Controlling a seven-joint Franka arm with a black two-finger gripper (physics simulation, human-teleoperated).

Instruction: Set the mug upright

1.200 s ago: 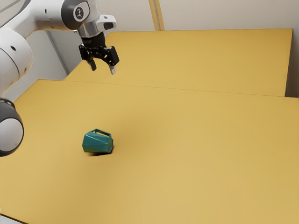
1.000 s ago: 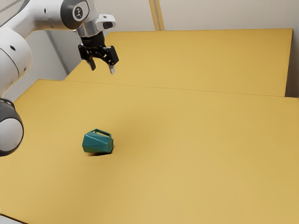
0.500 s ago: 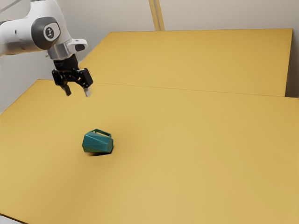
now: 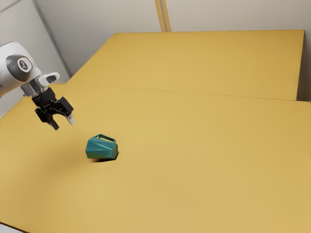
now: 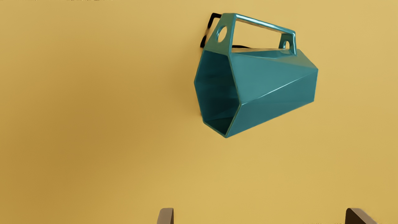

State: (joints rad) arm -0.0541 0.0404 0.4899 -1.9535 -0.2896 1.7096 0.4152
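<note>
The fingers (image 4: 71, 119) are lower now, wide open, apart from the tipped teal mug (image 4: 101, 148), seemingly inside the tabletop (image 4: 194, 170) edge.

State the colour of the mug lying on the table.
The mug is teal, a dark blue-green; it shows best in the wrist view.

Plain yellow desk (image 4: 204, 170); thin seam (image 4: 184, 92) across it, far section narrower. Pale grey wall (image 4: 233, 14) beyond, yellowish upright strip (image 4: 164, 14) against it. Dark line (image 4: 53, 43) down the wall, exterior view's left. Light soft, desk shaded in broad patches.
</note>
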